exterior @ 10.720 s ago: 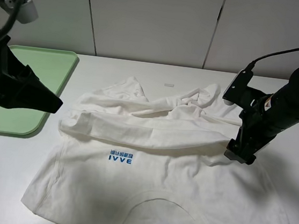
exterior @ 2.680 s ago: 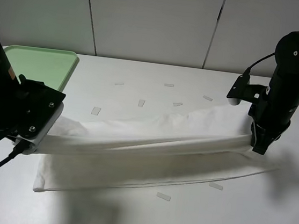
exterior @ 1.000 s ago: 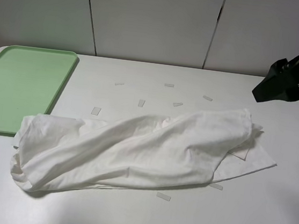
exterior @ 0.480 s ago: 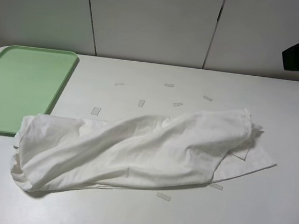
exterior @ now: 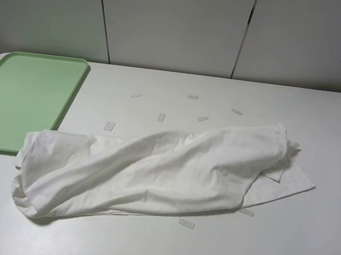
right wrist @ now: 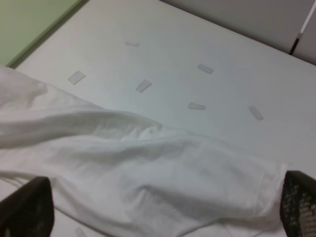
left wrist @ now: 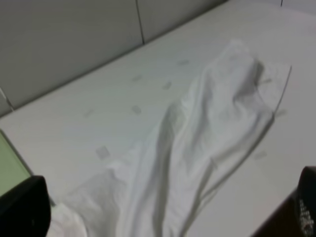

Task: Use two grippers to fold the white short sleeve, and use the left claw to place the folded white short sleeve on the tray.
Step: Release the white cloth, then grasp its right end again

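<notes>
I have both sets of jaws wide apart and holding nothing. The white short sleeve (exterior: 153, 172) shows between the fingers of the left gripper (left wrist: 166, 205) and of the right gripper (right wrist: 162, 205), clear of both. It lies bunched in a long roll on the table (exterior: 310, 254), mostly outside the tray (exterior: 25, 102), with one end over the tray's near right corner. Beyond the cloth, small tape strips (exterior: 161, 117) dot the open table.

white table (exterior: 304, 253) with crumpled white short sleeve (exterior: 153, 168), pale-green tray (exterior: 23, 98), scattered small strips (exterior: 161, 117)
</notes>
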